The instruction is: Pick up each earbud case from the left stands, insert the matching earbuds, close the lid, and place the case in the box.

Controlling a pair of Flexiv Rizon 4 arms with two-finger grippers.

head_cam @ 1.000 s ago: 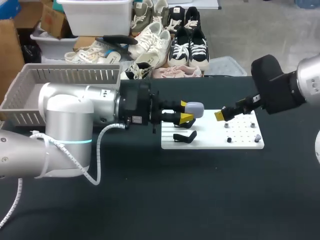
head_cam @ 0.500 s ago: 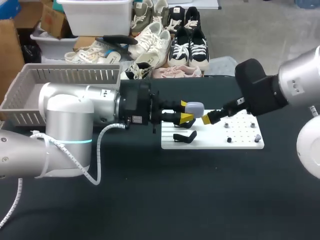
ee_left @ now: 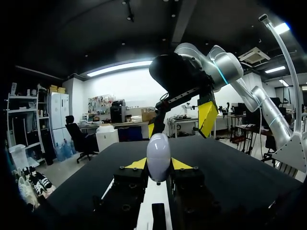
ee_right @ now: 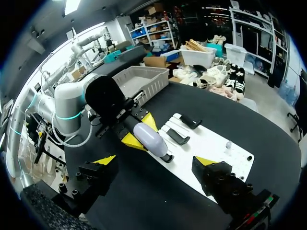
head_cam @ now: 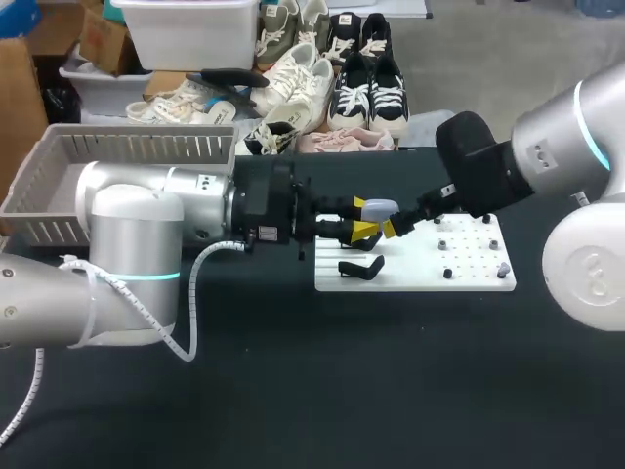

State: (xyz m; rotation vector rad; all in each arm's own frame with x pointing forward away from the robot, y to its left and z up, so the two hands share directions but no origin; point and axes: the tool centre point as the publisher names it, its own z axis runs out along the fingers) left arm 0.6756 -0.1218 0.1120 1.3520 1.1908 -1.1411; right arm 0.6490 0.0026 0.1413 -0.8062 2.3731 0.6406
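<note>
A pale lavender earbud case (head_cam: 381, 208) sits lid-shut between the yellow tips of my left gripper (head_cam: 363, 224), which is shut on it above the left end of the white board (head_cam: 420, 278). In the left wrist view the case (ee_left: 158, 154) stands upright between the fingers (ee_left: 181, 164). My right gripper (head_cam: 395, 227) is open right beside the case. In its own view the right gripper (ee_right: 156, 161) is spread wide and the case (ee_right: 149, 138) lies just ahead of it. An empty black stand (head_cam: 359, 267) lies on the board, with small earbuds (head_cam: 448, 273) on pegs at the board's right.
A grey slatted basket (head_cam: 117, 156) stands at the table's far left, behind my left arm. In the right wrist view two black stands (ee_right: 191, 122) lie on the board (ee_right: 216, 143) beyond the case. The dark tabletop in front of the board is bare.
My right arm has swung left across the board, bringing its open gripper up to the held case. The left arm and the case have stayed put.
</note>
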